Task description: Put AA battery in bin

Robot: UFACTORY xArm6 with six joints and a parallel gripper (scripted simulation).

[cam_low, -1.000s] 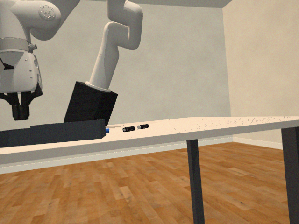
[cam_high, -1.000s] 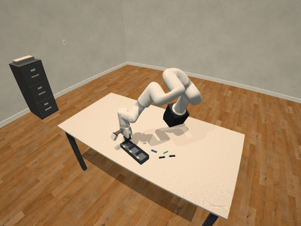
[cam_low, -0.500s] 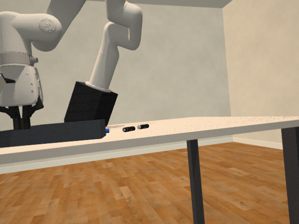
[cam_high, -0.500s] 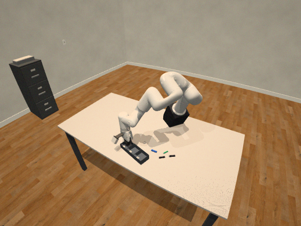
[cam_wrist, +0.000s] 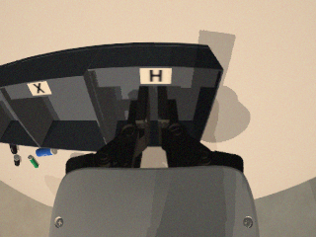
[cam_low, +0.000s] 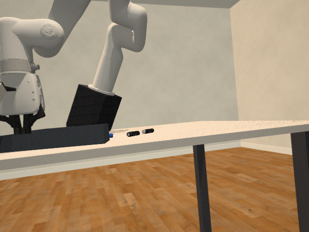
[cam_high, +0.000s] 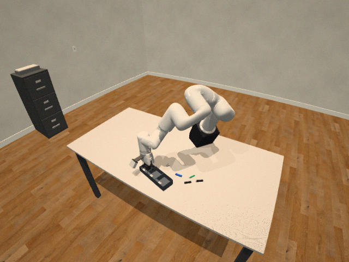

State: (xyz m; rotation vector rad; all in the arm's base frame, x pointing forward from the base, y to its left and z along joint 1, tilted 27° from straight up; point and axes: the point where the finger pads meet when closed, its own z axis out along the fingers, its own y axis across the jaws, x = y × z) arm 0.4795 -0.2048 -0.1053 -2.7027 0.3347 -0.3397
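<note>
The glossy white, round-jointed arm (cam_high: 180,117) rises from a black angular pedestal (cam_high: 214,138); its grey screw-studded wrist housing (cam_wrist: 154,224) carries a black two-fingered gripper (cam_wrist: 153,133).

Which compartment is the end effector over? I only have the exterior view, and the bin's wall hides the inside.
Observer: In the wrist view the end effector reaches into the end compartment, marked H, next to the one marked X.
Operator: Is it carrying a battery?
Observer: No. Its fingers are slightly apart with nothing between them.
Operator: I see two black batteries and a blue tip. Anything else out there?
Observer: The top view also shows a green item on the table, near the blue item. Both black batteries lie outside the bin.
</note>
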